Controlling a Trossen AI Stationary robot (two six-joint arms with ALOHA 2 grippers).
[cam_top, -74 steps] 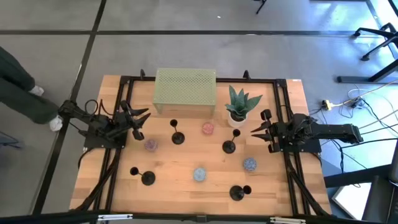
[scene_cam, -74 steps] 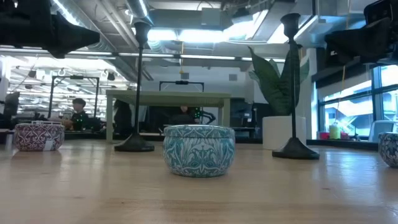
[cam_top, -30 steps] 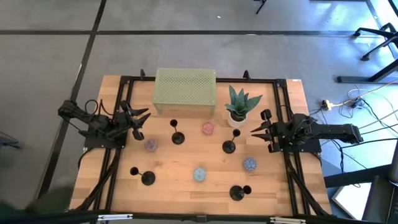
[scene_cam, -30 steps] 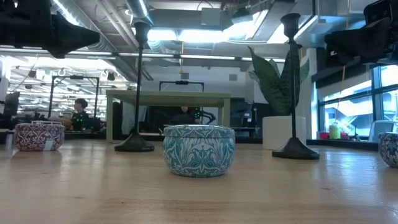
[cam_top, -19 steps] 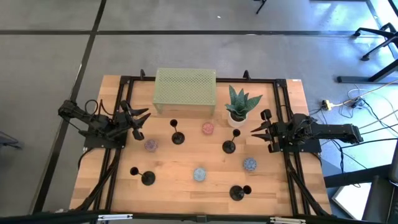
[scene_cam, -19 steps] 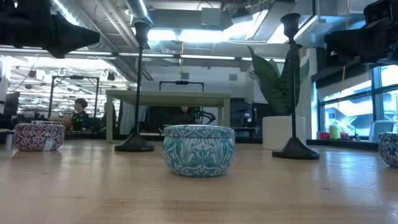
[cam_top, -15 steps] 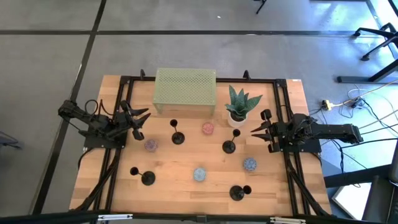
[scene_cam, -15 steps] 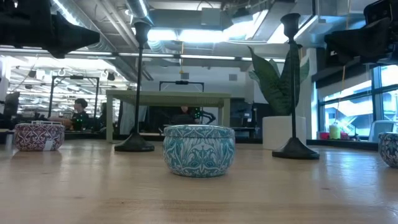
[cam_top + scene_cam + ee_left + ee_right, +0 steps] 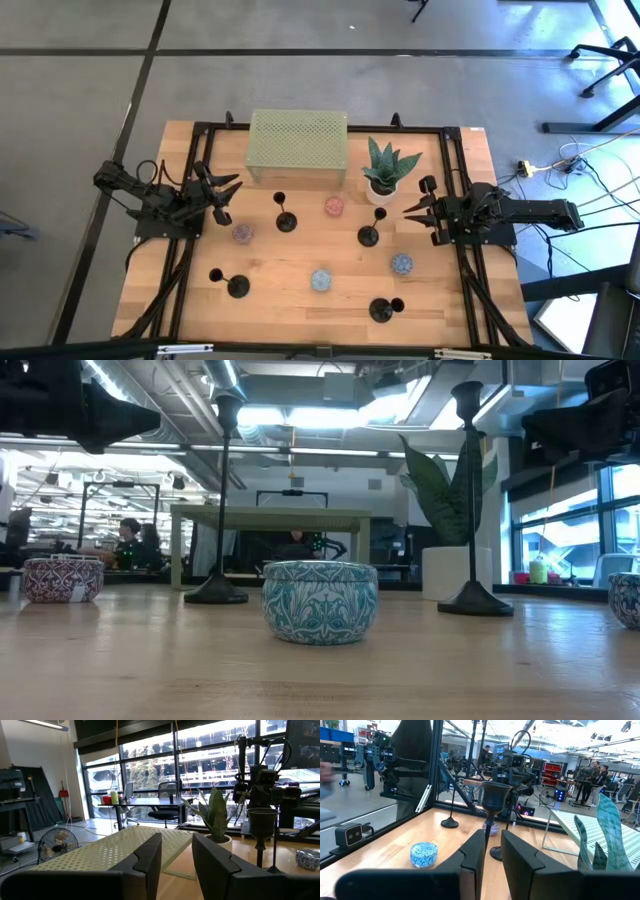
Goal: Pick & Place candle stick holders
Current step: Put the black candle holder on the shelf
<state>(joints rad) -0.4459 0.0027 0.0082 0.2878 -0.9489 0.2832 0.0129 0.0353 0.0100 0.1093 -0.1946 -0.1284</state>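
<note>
The left gripper [image 9: 222, 190] hovers with its fingers [image 9: 148, 855] slightly parted and holding nothing, near the left side of the green perforated box [image 9: 297, 146] that stands at the table's [image 9: 280, 305] far edge. The right gripper [image 9: 414, 208] likewise holds nothing, its fingers [image 9: 473, 851] a narrow gap apart, on the other side of the box, just beyond the potted plant [image 9: 385, 169] that sits beside the box's right end.

Four black candle stick holders stand upright on the table in front of the box. One holder [image 9: 286, 219] stands just in front of the box's left half; a second holder [image 9: 369, 234] stands in front of the plant, straight ahead of the right gripper in the right wrist view. A third holder [image 9: 236, 286] and a fourth holder [image 9: 382, 309] stand well forward of the box, toward the table's near edge, left and right.

Small patterned tins dot the table among them: a pink tin [image 9: 334, 206] just in front of the box, a purple tin [image 9: 243, 233], a teal tin [image 9: 320, 280] and a blue tin [image 9: 401, 264]. People [image 9: 136, 541] show in the room behind the table.
</note>
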